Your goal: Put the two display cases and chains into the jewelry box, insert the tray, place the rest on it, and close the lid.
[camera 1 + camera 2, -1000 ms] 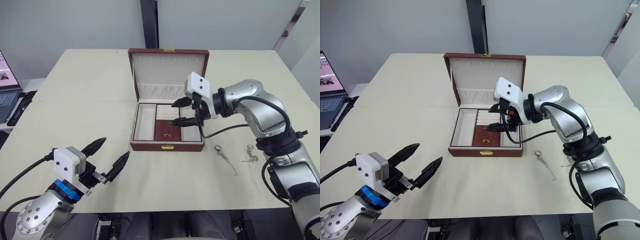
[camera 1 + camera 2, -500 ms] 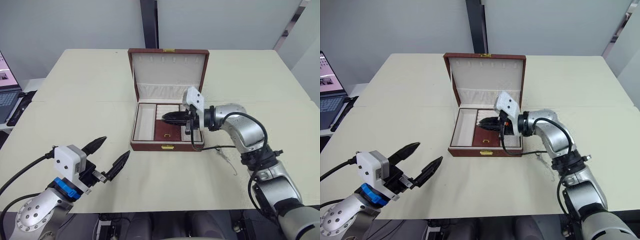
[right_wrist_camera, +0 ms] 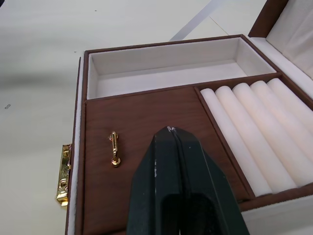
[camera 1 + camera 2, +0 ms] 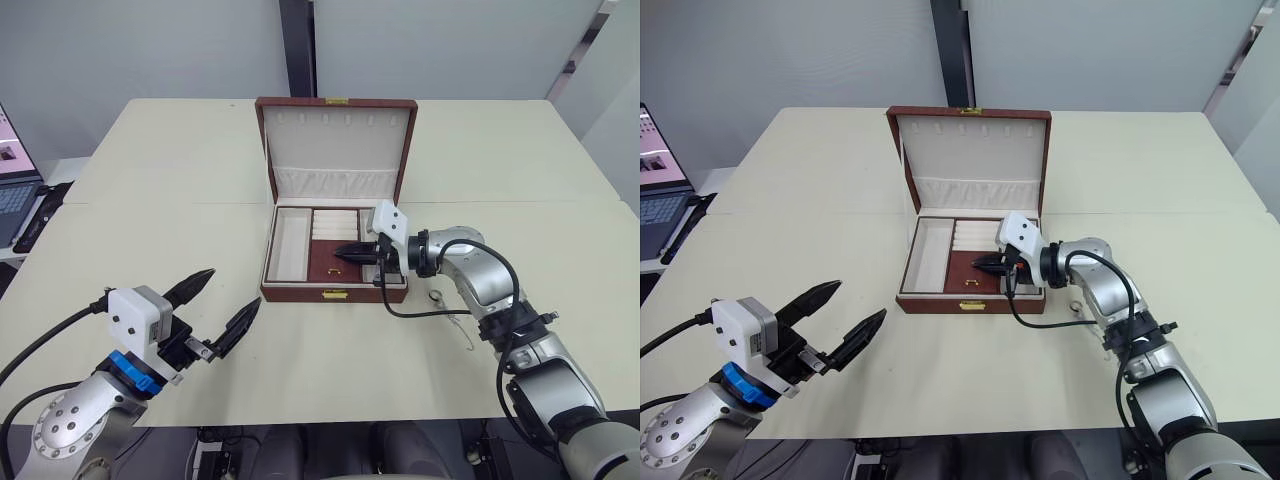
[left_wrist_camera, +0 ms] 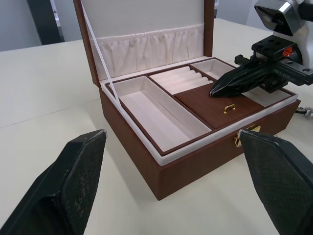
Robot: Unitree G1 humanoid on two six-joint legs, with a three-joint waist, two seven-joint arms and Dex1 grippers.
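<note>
Reaching low over the open jewelry box [image 4: 335,240], the right claw [image 4: 345,251] hovers pressed together above its brown lidded compartment [image 3: 142,161]; the left claw [image 4: 215,310] hangs spread.

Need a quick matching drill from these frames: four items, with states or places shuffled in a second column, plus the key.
Column one:
1. left gripper
2. right gripper
3. jewelry box lid
4. chain

Column two:
A. standing open behind the tray
B. lying on the table on the box's right side
C. fingers spread, over bare table in front of the box
D. fingers together, over the brown lidded compartment with the gold pull

Pairs: 1-C, 2-D, 3-A, 4-B
</note>
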